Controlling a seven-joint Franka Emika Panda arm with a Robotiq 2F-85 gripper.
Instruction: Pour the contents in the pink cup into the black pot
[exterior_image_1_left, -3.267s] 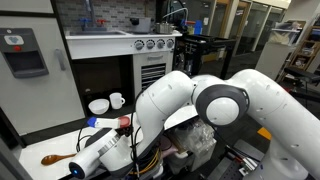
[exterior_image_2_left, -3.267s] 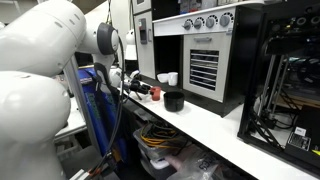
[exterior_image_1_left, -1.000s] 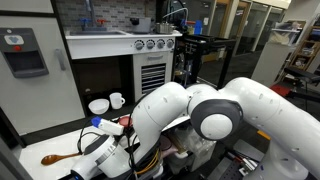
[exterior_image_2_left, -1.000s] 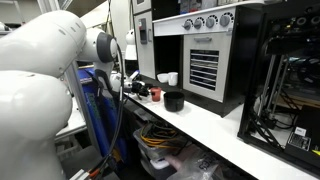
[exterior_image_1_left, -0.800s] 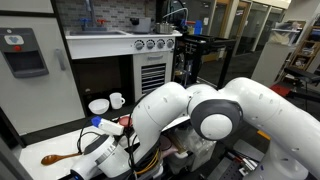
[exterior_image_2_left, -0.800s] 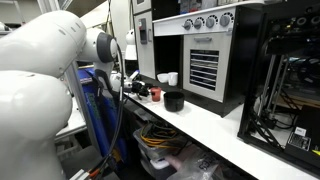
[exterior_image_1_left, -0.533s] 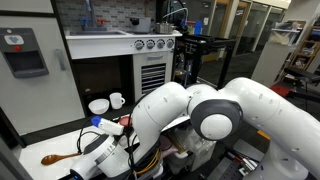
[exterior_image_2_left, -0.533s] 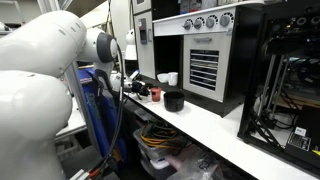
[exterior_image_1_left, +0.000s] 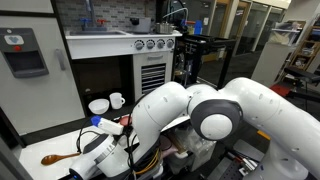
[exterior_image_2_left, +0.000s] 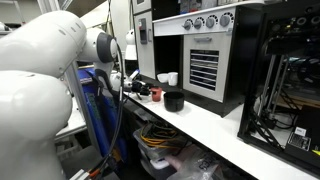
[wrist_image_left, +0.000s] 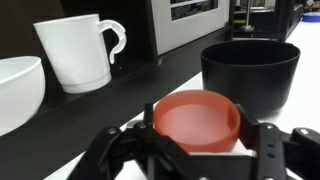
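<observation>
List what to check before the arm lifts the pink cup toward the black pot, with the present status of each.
1. Gripper shut on the pink cup: ok, one finger on each side in the wrist view.
2. Cup upright: ok.
3. Something in the cup to pour: cannot tell.
4. Black pot uncovered, mouth up: ok.
5. White mug and white bowl off the way to the pot: ok, both stand on the cup's opposite side.

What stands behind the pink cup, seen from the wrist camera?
Behind the cup stands the black pot, slightly right; the cup covers its lower left part. A white mug stands farther back, left. Part of the pot's inside can be seen.
</observation>
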